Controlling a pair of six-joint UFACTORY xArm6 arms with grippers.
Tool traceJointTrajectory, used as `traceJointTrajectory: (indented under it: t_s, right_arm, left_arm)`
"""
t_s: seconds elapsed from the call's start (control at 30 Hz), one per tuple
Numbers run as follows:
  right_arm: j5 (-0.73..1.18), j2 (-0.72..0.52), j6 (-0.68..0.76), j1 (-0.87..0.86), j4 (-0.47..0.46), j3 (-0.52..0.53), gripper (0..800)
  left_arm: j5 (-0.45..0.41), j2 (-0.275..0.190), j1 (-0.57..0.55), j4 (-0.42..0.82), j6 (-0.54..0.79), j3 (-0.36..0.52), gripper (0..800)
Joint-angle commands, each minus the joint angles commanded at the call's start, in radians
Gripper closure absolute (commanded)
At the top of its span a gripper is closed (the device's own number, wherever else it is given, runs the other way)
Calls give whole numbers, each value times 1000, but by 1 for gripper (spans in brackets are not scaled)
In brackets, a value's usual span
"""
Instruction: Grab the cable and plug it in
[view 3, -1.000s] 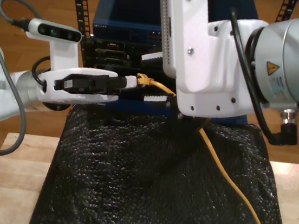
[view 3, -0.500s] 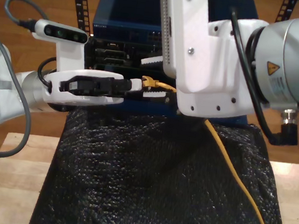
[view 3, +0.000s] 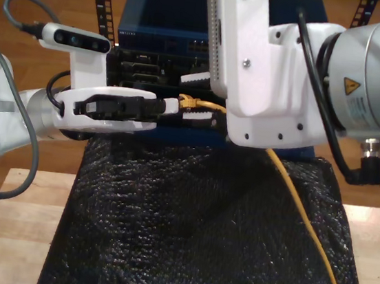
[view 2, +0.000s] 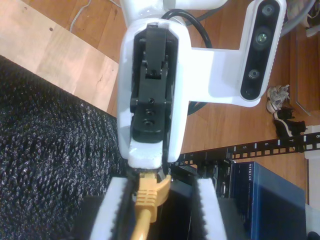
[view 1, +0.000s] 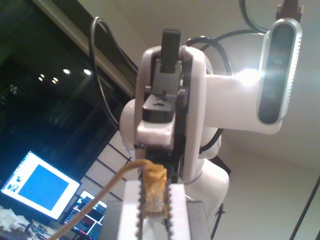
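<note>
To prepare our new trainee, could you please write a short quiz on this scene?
1. True or false: my first hand is shut on the network cable's plug.
2. The jaws of my second hand are: A) shut on the plug; B) open, with the orange-yellow network cable between them; C) pressed on the rack.
3. Fill in: in the exterior view, the cable trails across the black ___.

Key: 1 true; 2 B; 3 mat.
</note>
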Motion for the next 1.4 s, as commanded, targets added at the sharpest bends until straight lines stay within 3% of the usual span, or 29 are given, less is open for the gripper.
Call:
traceJointTrajectory:
  t_s: [0.9,1.13,1.4]
  right_arm:
    - [0,-8,0,3,8,0,599]
    - [0,-8,2,3,9,0,672]
    - [0,-8,2,3,9,2,674]
  left_arm:
    - [2,3,0,-25,0,-3,793]
    - [11,3,0,-25,-2,-2,787]
    - [20,3,0,-25,-2,-3,776]
